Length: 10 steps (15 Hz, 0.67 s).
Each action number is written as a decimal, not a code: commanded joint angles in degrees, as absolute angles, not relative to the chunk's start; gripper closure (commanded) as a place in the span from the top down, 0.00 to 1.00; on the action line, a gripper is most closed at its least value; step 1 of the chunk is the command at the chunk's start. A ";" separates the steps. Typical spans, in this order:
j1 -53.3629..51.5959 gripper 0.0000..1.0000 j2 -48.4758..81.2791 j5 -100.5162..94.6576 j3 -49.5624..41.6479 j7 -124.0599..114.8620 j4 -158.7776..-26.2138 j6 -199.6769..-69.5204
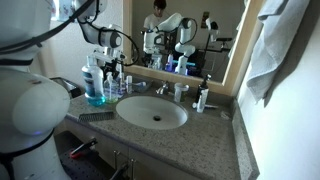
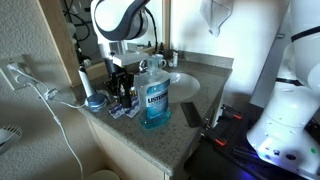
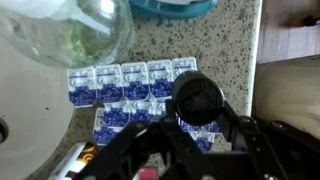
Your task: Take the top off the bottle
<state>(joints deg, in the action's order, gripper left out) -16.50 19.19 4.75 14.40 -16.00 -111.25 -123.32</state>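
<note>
The bottle (image 2: 155, 100) of blue liquid stands upright on the granite counter beside the sink; it also shows in an exterior view (image 1: 95, 88). Its neck (image 2: 157, 63) looks pale and clear. My gripper (image 2: 122, 92) hangs low just beside the bottle, over blue-and-white packets (image 2: 125, 113). In the wrist view the gripper (image 3: 197, 112) has its black fingers on either side of a round black cap-like top (image 3: 197, 95) and seems shut on it, above the packets (image 3: 130, 85). The bottle's blue base (image 3: 170, 6) shows at the upper edge.
A round sink (image 1: 150, 112) with a faucet (image 1: 162, 88) lies beside the bottle. Small white bottles (image 1: 203, 97) stand by the mirror. A toothbrush (image 2: 85, 90) stands near the wall. A black comb (image 1: 95, 116) lies at the counter's front edge. A clear glass (image 3: 70, 30) is close by.
</note>
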 commanded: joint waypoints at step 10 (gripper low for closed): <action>-17.33 1.00 18.79 4.54 12.50 -16.05 -112.12 -123.90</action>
